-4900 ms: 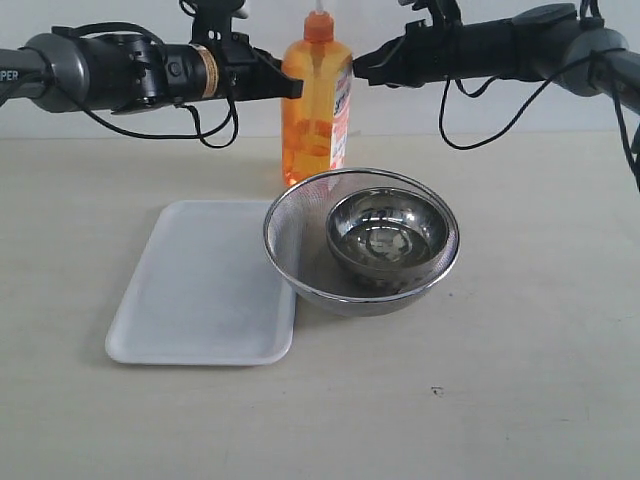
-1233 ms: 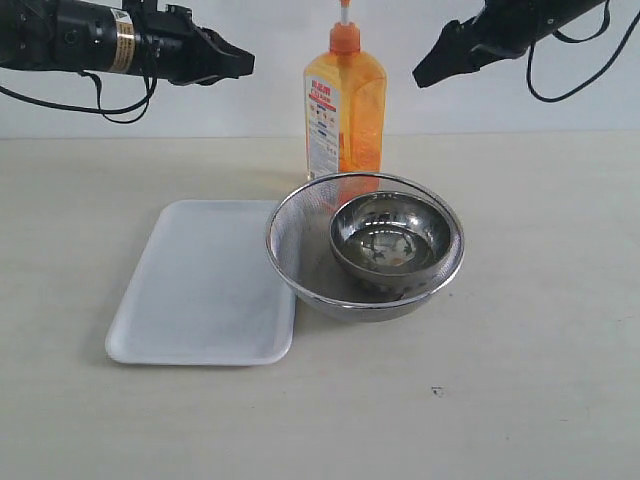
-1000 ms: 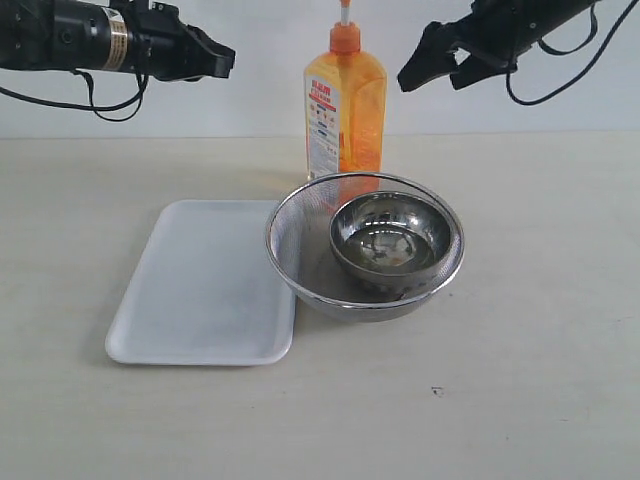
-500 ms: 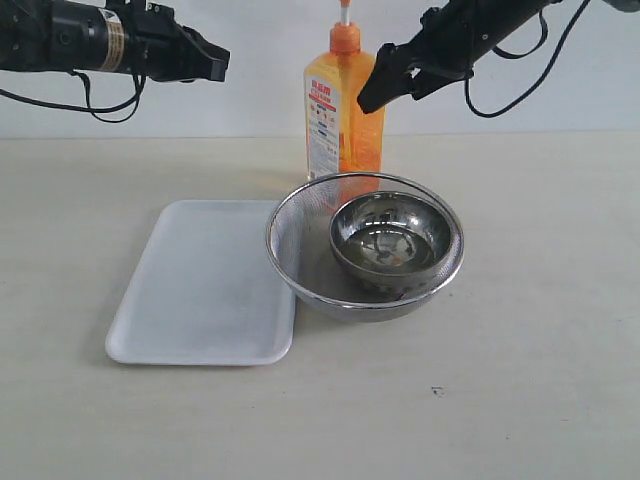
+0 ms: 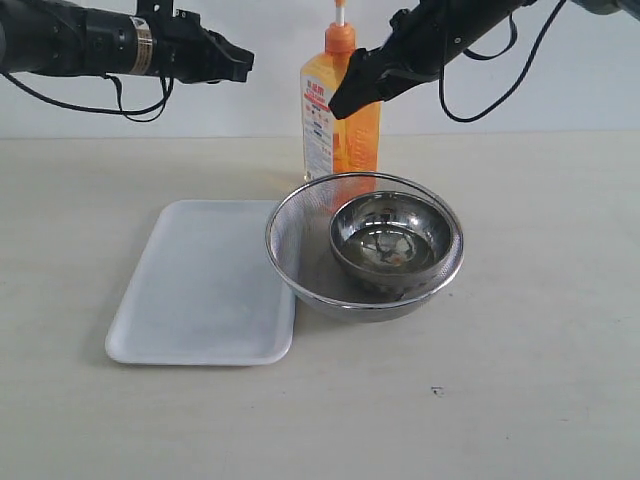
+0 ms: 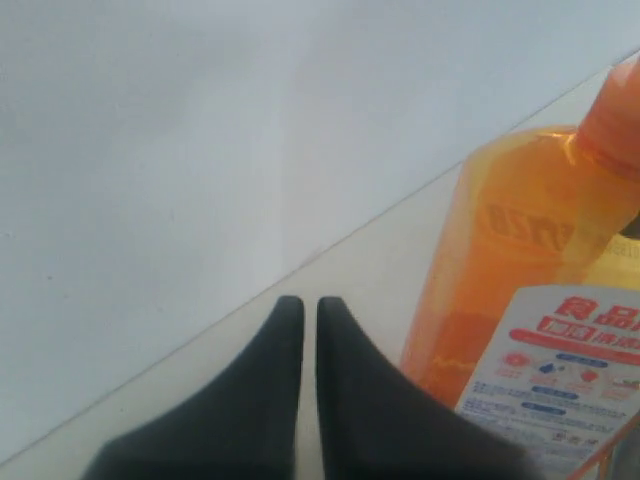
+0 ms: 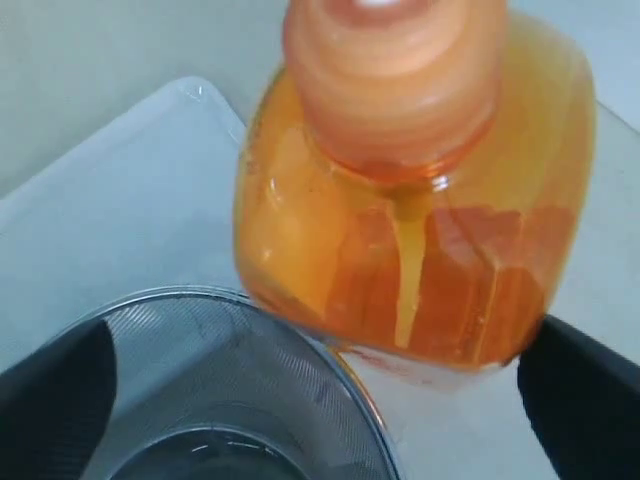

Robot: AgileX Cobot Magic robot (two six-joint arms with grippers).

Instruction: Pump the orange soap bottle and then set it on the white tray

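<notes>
The orange soap bottle [image 5: 340,120] stands upright at the back of the table, behind the strainer, its pump head cut off by the frame's top edge. My right gripper [image 5: 352,92] is open, and in the right wrist view [image 7: 320,360] its two fingers straddle the bottle's [image 7: 400,230] body, the left one well apart from it, the right one close against its side. My left gripper [image 5: 243,66] hovers left of the bottle at neck height, shut and empty; its fingertips nearly touch [image 6: 305,305], with the bottle [image 6: 520,260] beside them. The white tray [image 5: 200,290] lies empty at front left.
A round steel mesh strainer [image 5: 290,250] holding a metal bowl [image 5: 390,235] sits right in front of the bottle, touching the tray's right edge. Its rim [image 7: 230,310] shows below the bottle in the right wrist view. Black cables hang from both arms.
My right gripper has swung left and down until its open fingers straddle the bottle. The bottle has shifted slightly left. My left gripper has edged right, still shut.
</notes>
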